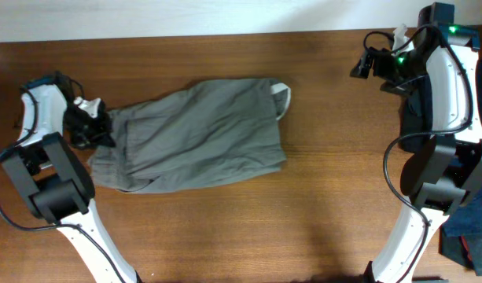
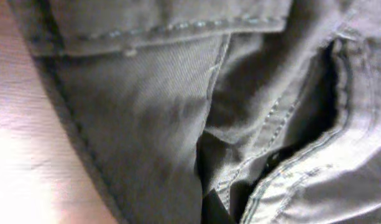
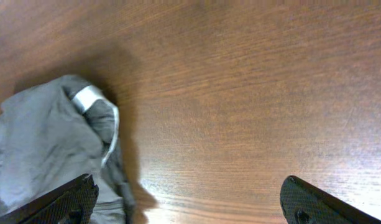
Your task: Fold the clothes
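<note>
The olive-grey shorts [image 1: 197, 134] lie spread flat on the wooden table, with a pale loop at their right top corner. My left gripper [image 1: 90, 128] is at the shorts' left edge. The left wrist view is filled with folded fabric and seams [image 2: 146, 124], and a dark fingertip wedge [image 2: 216, 210] is pinched into it. My right gripper [image 1: 366, 63] is raised over the far right of the table, open and empty. In the right wrist view its fingers [image 3: 190, 205] are wide apart above bare wood, with the shorts' corner [image 3: 47, 143] at the left.
The wooden table [image 1: 335, 173] runs to a pale wall at the back. A dark navy garment [image 1: 470, 240] lies at the lower right edge beside the right arm's base. The two arm bases stand at the front left and front right.
</note>
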